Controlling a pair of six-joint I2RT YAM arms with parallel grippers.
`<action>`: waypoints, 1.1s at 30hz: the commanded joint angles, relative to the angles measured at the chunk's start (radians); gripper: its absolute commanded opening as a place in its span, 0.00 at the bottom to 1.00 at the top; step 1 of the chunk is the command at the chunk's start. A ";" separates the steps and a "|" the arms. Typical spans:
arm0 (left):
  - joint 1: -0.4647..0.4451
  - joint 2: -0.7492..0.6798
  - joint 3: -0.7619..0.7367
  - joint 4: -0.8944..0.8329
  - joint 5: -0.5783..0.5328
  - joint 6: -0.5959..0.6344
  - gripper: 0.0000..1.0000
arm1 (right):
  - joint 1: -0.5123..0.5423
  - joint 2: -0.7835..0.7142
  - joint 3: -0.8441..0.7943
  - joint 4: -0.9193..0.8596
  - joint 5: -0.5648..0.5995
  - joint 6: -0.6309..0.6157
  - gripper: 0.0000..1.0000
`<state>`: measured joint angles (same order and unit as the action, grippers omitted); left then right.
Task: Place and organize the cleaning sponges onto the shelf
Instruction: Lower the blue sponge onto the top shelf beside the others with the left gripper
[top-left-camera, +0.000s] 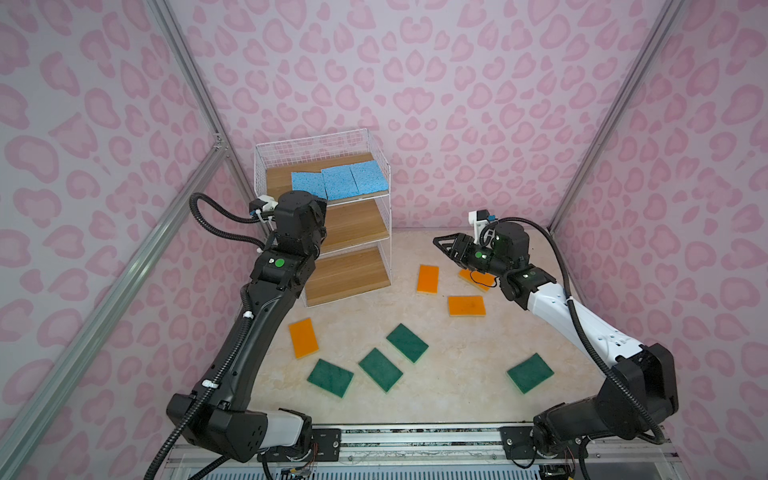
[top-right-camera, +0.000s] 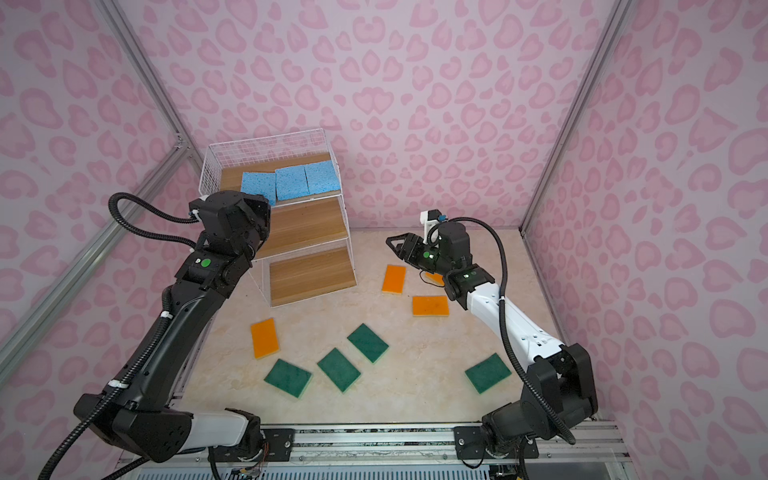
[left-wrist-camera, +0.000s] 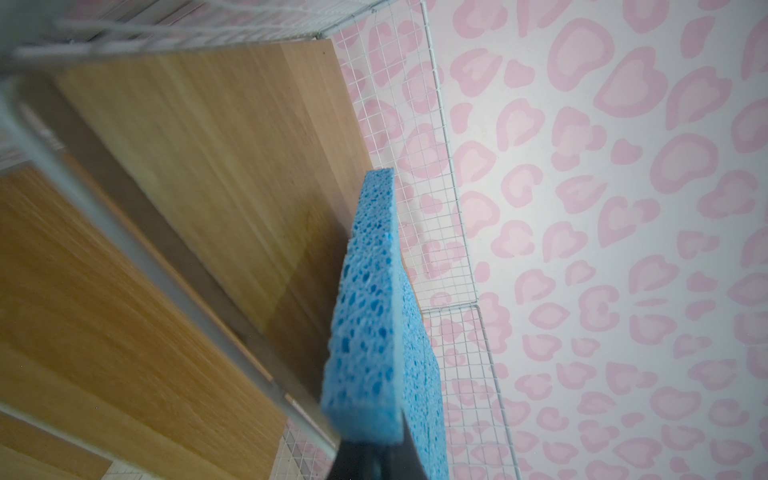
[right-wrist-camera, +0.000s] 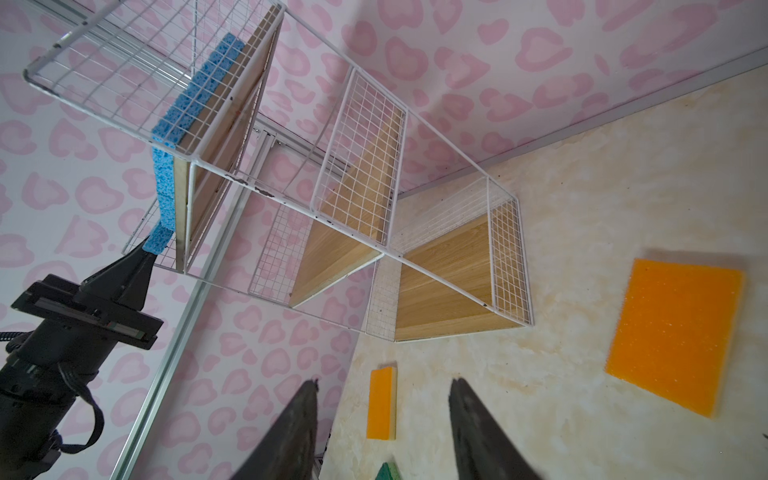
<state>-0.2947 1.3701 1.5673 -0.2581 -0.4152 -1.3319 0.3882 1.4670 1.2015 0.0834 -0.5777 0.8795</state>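
The shelf stands at the back left. Three blue sponges lie in a row on its top board. The leftmost one overhangs the front edge, and my left gripper is shut on its near end; in both top views the wrist hides these jaws. My right gripper hovers open and empty above the floor, right of the shelf. On the floor lie several orange sponges, one partly under the right wrist, and several green sponges.
The shelf's middle board and bottom board are bare. Pink patterned walls close in the back and both sides. An aluminium rail runs along the front edge between the arm bases.
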 joint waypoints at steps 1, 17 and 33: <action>0.004 -0.015 -0.015 0.034 0.024 0.011 0.14 | -0.001 0.005 -0.002 0.027 -0.015 -0.002 0.52; 0.009 -0.045 -0.047 0.051 0.037 0.034 0.67 | 0.003 0.006 0.002 0.026 -0.013 0.006 0.52; 0.008 -0.134 -0.133 0.064 0.034 0.061 0.92 | 0.009 0.015 0.000 0.029 -0.011 0.006 0.53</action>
<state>-0.2882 1.2652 1.4490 -0.2111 -0.3664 -1.2877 0.3939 1.4731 1.2022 0.0837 -0.5800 0.8879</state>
